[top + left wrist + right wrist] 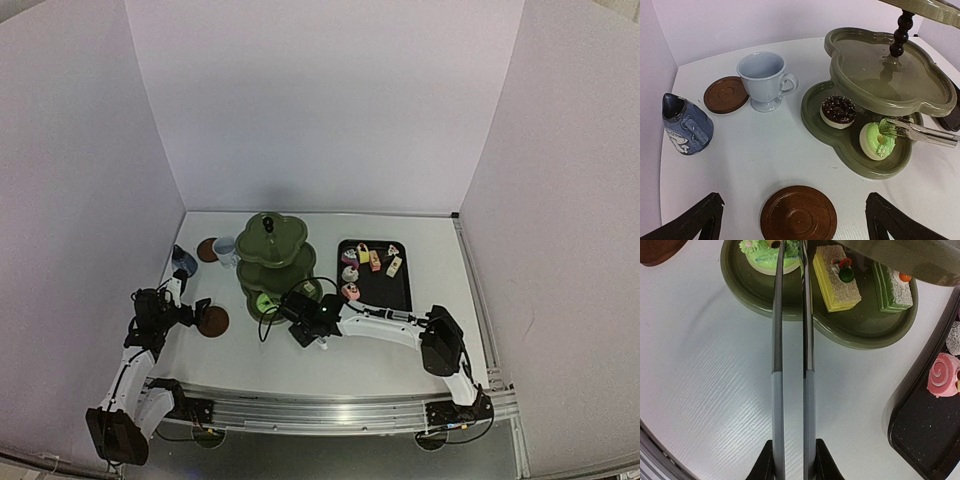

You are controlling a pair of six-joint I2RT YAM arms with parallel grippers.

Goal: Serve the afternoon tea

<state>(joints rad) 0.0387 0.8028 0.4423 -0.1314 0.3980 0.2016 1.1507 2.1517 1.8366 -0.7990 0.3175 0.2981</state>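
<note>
Green cake [876,141] lies on the lowest tier of the stand [860,162], beside the chocolate cake [838,111]. Tips of the tongs [792,340] meet its top. Right gripper [793,457], outside the stand's rim, is clamped on the tongs. Left gripper [792,200] hangs wide apart over a coaster [800,222] before the stand.

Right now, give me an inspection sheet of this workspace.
Surface: white table, no spills seen.
Job's things: olive-green three-tier scalloped stand, four cakes on bottom tier; pale blue mug, blue-grey pot, two brown round coasters beside it.
Clutter: black rectangular tray holding more cakes.
Grippers: left gripper open by one coaster; right gripper shut on thin metal tongs, tips at round green cake.
Cables: black cable loops by right wrist.
Surroundings: pale wall panels on three sides.
</note>
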